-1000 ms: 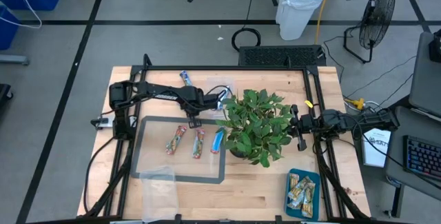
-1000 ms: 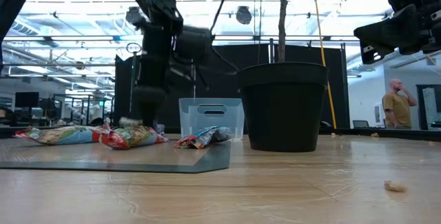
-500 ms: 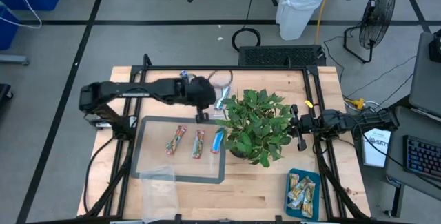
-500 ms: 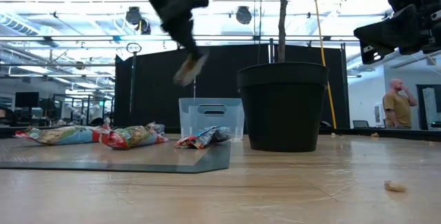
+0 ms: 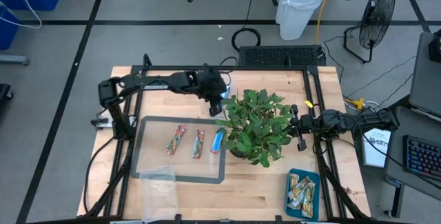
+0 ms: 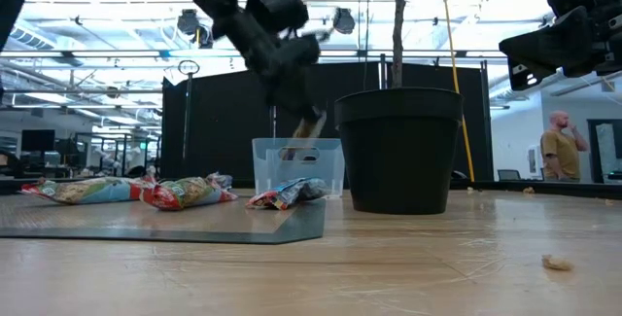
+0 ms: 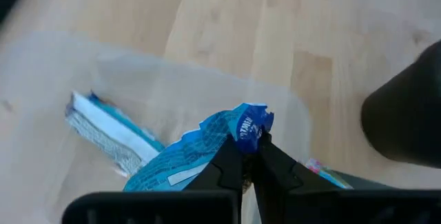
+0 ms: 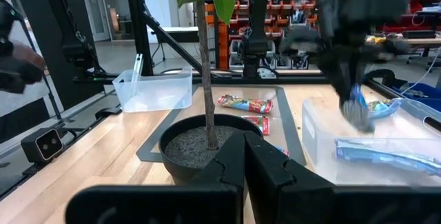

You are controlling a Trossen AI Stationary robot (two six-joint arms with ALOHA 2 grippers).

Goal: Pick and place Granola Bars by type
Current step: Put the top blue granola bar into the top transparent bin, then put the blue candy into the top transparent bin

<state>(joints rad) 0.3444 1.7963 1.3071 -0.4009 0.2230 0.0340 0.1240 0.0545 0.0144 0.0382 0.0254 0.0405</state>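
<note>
Stretched across the far side of the worktop (image 5: 262, 182), the left arm angles down over a clear tub (image 6: 296, 165) beside the potted plant (image 5: 256, 124). Left gripper (image 7: 249, 140) is clamped on the crimped end of a blue-wrapped granola bar (image 7: 196, 156), which hangs from the fingertips just above the tub, where another blue bar (image 7: 103, 129) already lies. Three more bars rest on the grey mat (image 5: 148, 165): two red-and-tan bars (image 5: 176, 140) and a blue one (image 5: 218, 140) at the mat's edge near the plant. Green-and-beige bars (image 5: 301, 189) fill the teal tray (image 5: 290, 209). On the plant's other side, the right gripper (image 8: 244, 145) hovers with its fingers pressed together on nothing.
</note>
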